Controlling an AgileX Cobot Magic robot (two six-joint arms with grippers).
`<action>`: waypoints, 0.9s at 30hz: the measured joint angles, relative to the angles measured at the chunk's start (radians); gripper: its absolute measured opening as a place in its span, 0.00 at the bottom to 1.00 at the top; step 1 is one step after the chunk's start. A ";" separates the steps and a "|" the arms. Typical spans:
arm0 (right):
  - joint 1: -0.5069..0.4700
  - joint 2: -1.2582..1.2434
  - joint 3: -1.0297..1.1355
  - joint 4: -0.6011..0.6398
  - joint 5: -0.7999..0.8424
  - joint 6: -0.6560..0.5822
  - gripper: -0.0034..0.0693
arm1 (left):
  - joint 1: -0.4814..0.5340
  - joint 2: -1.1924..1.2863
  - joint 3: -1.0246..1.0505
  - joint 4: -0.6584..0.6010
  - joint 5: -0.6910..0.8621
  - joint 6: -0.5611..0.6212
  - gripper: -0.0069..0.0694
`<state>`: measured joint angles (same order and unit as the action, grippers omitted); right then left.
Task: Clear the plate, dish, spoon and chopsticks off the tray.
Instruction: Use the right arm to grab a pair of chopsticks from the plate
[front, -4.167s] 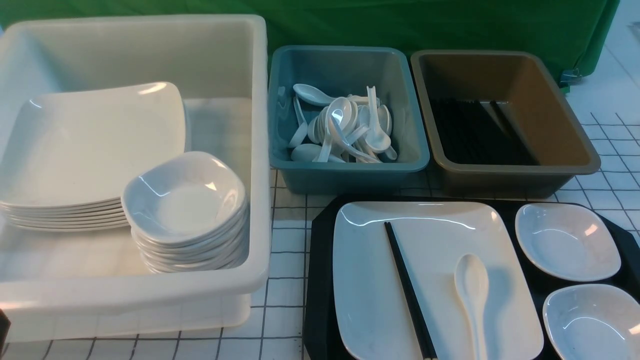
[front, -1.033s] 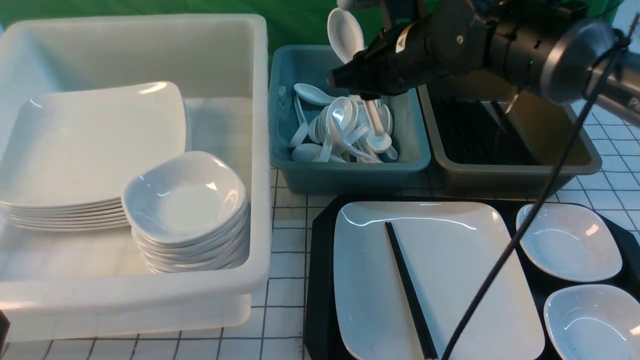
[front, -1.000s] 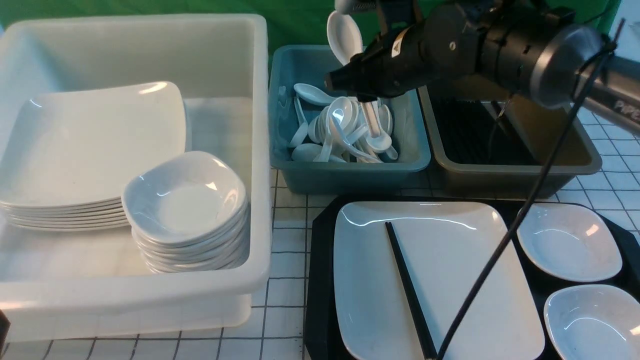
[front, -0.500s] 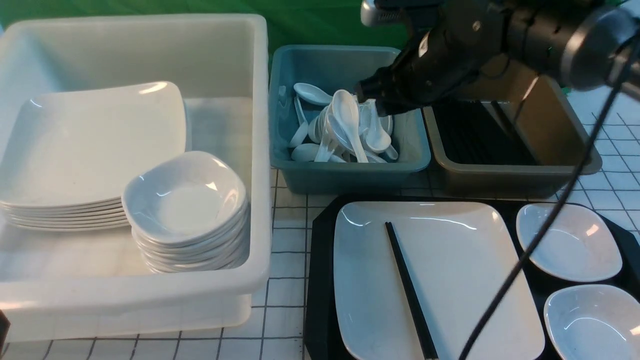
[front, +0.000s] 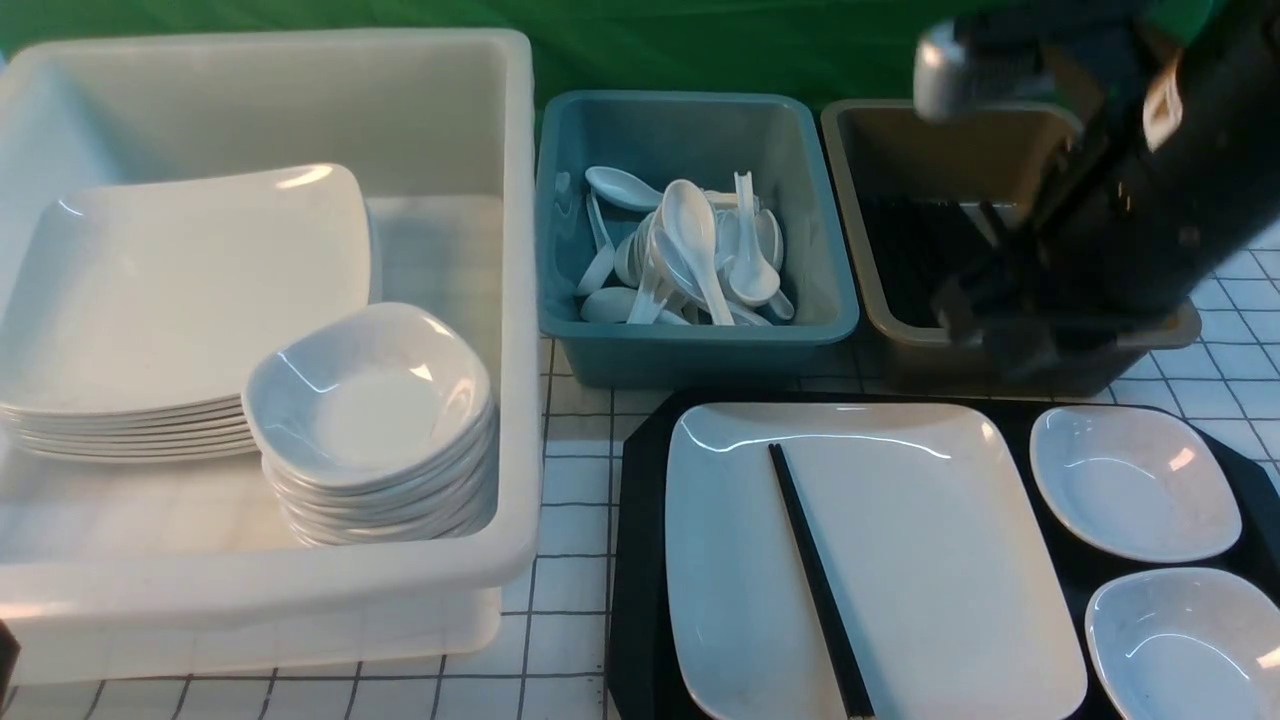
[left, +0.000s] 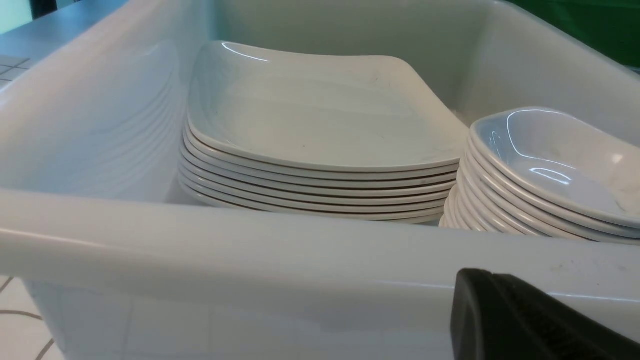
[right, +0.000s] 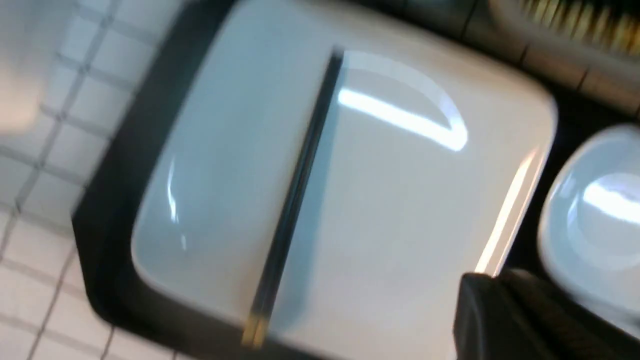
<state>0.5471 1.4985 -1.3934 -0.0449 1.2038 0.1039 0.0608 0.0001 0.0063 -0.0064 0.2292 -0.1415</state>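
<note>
The white square plate (front: 900, 560) lies on the black tray (front: 640, 560), and the black chopsticks (front: 815, 580) rest across its left half. Two small white dishes (front: 1135, 480) (front: 1180, 640) sit on the tray's right side. The spoon (front: 693, 225) lies on top of the heap in the teal tub (front: 560, 250). My right arm (front: 1100, 230) is blurred above the brown tub. Its gripper (right: 492, 276) is shut and empty, hanging over the plate (right: 390, 200) near the chopsticks (right: 295, 195) and one dish (right: 595, 210). My left gripper (left: 492, 275) is shut and empty, low in front of the white tub's wall.
A big white tub (front: 520, 300) at the left holds a stack of large plates (front: 180, 290) and a stack of small dishes (front: 370, 400). The brown tub (front: 900, 340) behind the tray holds black chopsticks. A green cloth hangs at the back.
My right gripper let the spoon go above the teal tub, and it now lies on the heap. The arm has swung right and toward the tray, and its jaws have closed.
</note>
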 joint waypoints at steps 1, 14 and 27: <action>0.014 -0.015 0.090 0.002 -0.021 0.035 0.12 | 0.000 0.000 0.000 0.000 0.000 0.000 0.10; 0.170 0.026 0.438 0.098 -0.487 0.176 0.61 | 0.000 0.000 0.000 0.000 0.000 0.002 0.10; 0.176 0.216 0.439 0.082 -0.500 0.178 0.56 | 0.000 0.000 0.000 0.000 0.000 0.001 0.10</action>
<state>0.7232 1.7143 -0.9546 0.0368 0.7040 0.2821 0.0608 0.0001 0.0063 -0.0064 0.2292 -0.1406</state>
